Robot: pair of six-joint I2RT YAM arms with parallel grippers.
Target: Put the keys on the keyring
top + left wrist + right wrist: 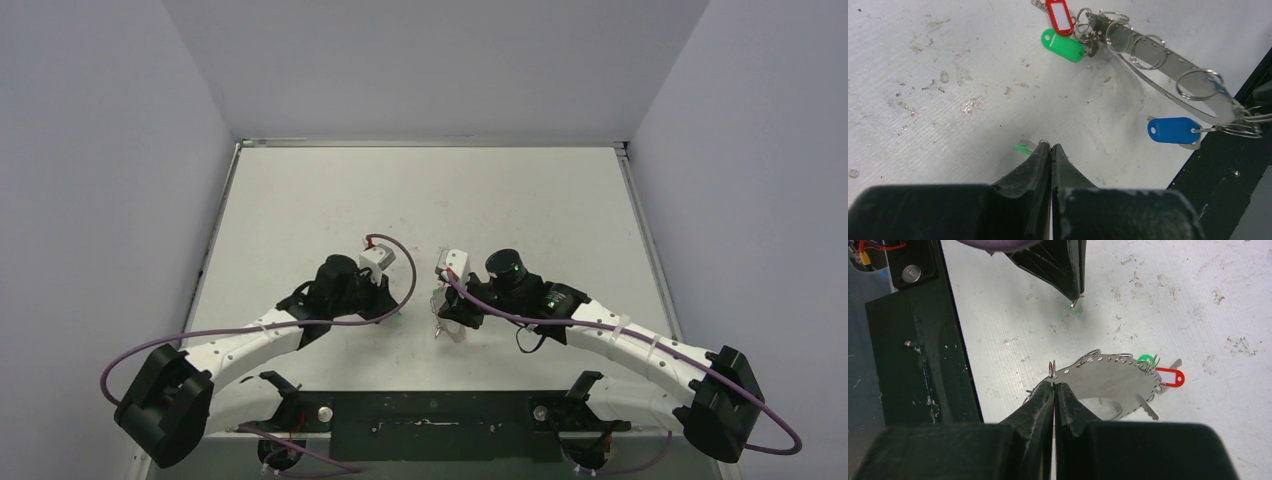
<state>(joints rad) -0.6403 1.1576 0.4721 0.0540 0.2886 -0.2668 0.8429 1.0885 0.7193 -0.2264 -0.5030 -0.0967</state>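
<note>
Sheet-metal keyring (1098, 377) is pinched at its near rim by the closed right fingers (1044, 396). A free wire loop (1052, 369) stands just above the grip and a blue-tagged key (1173, 131) hangs close by. Left fingers (1040, 160) are closed on a small key (1044, 143) with a green tag (1023, 148), low over the worktop (948, 100). From them we see the keyring ahead and to the right, its long axis running diagonally away, so we judge the left arm must carry its key rightward to that loop.
</note>
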